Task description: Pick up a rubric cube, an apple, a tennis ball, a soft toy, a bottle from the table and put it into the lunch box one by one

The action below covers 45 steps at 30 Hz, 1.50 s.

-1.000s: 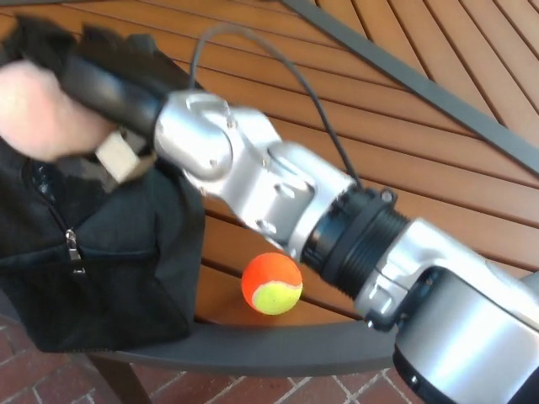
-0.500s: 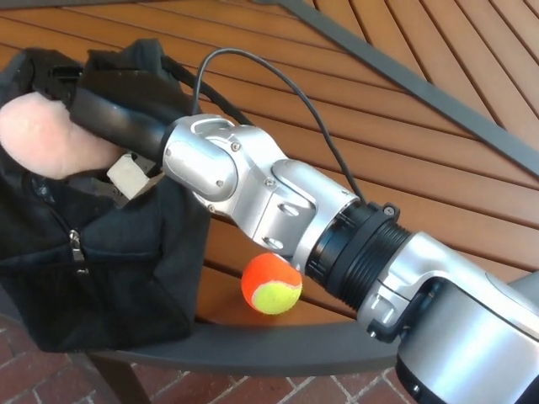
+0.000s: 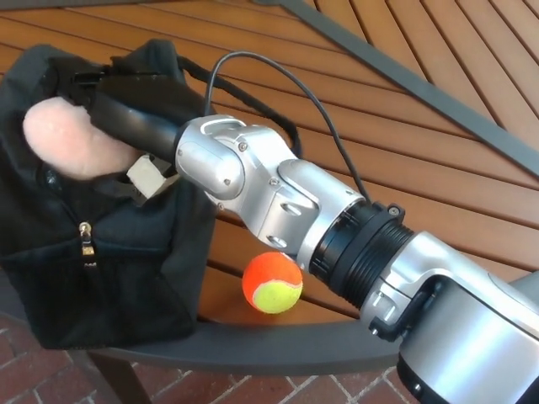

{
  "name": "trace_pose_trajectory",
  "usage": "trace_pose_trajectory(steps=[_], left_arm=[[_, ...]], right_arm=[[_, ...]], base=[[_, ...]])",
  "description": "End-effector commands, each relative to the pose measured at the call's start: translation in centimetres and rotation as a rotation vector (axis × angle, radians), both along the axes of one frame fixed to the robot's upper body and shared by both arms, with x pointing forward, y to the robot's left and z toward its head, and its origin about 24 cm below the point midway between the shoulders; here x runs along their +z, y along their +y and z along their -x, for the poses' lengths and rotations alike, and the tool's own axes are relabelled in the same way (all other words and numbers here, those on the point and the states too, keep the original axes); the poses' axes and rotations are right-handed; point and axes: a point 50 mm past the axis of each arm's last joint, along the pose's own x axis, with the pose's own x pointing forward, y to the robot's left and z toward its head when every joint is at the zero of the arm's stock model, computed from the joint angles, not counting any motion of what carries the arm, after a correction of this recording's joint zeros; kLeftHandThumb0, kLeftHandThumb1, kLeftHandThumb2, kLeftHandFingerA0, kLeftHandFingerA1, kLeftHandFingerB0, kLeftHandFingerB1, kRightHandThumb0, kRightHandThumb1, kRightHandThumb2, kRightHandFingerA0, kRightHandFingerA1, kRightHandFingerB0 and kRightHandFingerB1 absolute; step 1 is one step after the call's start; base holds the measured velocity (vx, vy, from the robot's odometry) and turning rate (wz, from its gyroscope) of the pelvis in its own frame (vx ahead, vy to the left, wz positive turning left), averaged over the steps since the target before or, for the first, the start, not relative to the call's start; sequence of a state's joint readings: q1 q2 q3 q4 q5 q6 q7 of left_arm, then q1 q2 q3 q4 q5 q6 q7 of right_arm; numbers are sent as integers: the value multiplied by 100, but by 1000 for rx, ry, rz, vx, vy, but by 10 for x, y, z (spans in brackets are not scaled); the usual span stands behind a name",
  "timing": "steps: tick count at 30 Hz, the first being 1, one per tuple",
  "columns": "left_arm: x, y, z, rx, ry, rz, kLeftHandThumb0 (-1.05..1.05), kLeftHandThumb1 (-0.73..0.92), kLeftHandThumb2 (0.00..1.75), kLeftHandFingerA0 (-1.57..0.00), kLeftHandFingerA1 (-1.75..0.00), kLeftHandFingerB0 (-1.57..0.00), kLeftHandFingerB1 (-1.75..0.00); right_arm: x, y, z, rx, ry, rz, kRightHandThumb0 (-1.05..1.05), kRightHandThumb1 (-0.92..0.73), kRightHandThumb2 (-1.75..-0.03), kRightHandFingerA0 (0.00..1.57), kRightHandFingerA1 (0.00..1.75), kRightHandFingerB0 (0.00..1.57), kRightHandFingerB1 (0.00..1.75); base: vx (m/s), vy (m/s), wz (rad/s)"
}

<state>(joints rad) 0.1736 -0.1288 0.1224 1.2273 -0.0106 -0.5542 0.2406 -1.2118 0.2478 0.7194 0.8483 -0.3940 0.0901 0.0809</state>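
head view: pale pink soft toy point(image 3: 72, 147), plush

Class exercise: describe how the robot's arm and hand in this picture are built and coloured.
The right arm has rounded silver metal segments joined by a black ribbed collar. A thin black cable loops above it from the wrist toward the collar. The right hand is black with thick fingers, and a small beige tag hangs beneath it.

My right hand point(image 3: 135, 118): clamped on pink plush soft toy point(image 3: 72, 139) over black fabric lunch box point(image 3: 101, 269).
Orange-yellow tennis ball point(image 3: 272, 283): near table edge, just right of it.
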Motion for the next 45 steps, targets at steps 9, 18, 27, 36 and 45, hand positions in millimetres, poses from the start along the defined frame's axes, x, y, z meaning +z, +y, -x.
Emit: trace_pose_trajectory(steps=[9, 18, 27, 36, 45], left_arm=[[2, -19, -4, -23, -51, 30, -11, 63, 90, -110, -116, -99, -113], [2, -18, -4, -20, -54, 32, -11, 59, 96, -110, -116, -100, -110], [2, -16, -5, -32, -48, 19, -11, 63, 89, -112, -114, -100, -110], [2, -15, -3, -41, -41, -7, -12, 63, 89, -110, -115, -99, -110], [1, -15, 2, -19, -29, 20, -12, 63, 90, -107, -116, -99, -112]], right_arm=[[-20, -16, -14, -178, 99, 250, -33, -56, -68, 79, 157, 62, 87], [-12, -9, -11, -185, 134, 396, -65, -56, -77, 0, 0, 4, 28], [6, 1, -4, -193, 71, 431, -99, -50, -98, 0, 32, 0, 8], [15, -1, -5, -213, 119, 427, -105, -82, -71, 0, 0, 4, 39], [30, 2, -5, -221, 58, 368, -105, -92, -85, 0, 0, 0, 0]], base=[[0, 0, 0], [0, 0, 0], [0, 0, 0], [0, 0, 0], [0, 0, 0]])
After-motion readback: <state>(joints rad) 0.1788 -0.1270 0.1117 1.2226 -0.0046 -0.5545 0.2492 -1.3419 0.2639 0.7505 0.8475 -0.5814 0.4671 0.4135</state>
